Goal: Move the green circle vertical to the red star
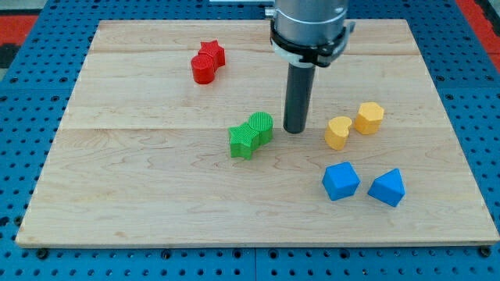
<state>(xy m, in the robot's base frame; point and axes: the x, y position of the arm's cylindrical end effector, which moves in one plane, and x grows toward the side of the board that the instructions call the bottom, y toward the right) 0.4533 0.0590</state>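
The green circle (262, 126) lies near the board's middle, touching a green star (244, 141) at its lower left. The red star (212, 54) sits toward the view's top left, touching a red round block (203, 69) just below it. My tip (294, 129) rests on the board just to the right of the green circle, a small gap between them. The rod rises straight up to the arm at the view's top.
A yellow heart (337, 133) and a yellow hexagon (369, 117) sit right of my tip. A blue cube-like block (341, 181) and a blue triangular block (387, 188) lie at the lower right. The wooden board (117, 195) is edged by blue pegboard.
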